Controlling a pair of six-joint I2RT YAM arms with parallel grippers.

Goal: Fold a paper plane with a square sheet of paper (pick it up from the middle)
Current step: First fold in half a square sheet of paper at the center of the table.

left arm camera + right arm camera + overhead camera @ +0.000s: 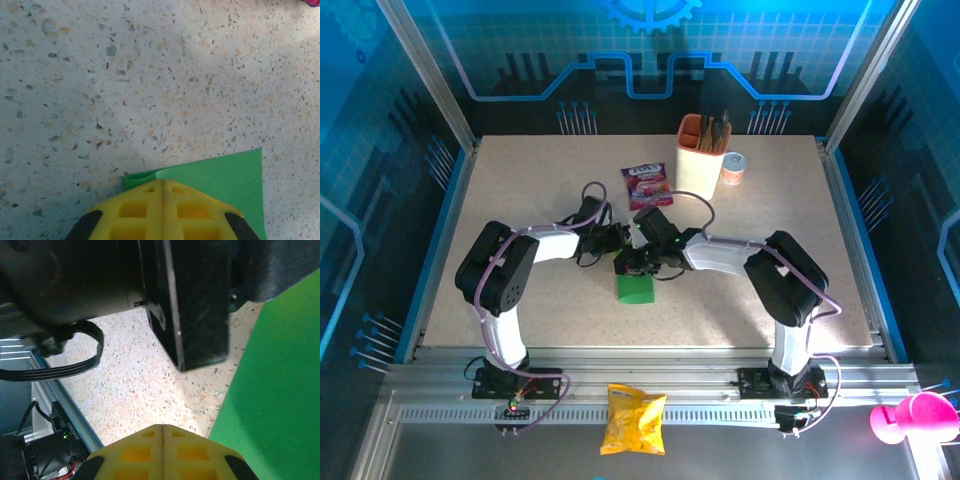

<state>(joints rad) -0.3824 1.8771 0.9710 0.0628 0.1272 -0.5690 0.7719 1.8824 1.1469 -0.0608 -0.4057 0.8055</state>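
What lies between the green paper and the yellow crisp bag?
In the top view, a bare stretch of table, then the metal rails at the near edge, separate the green paper from the yellow crisp bag.

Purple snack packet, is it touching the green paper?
Apart. The top view shows the purple snack sachet lying well behind the bright green paper sheet, speckled tabletop all around it.

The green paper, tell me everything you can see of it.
The green paper is thin, plain, bright green and matte, oblong from above. It lies near the middle of the speckled table. In the left wrist view one sharp corner points away and a small lip curls up beside the shut left gripper, whose tips meet its edge; whether they pinch it cannot be told.
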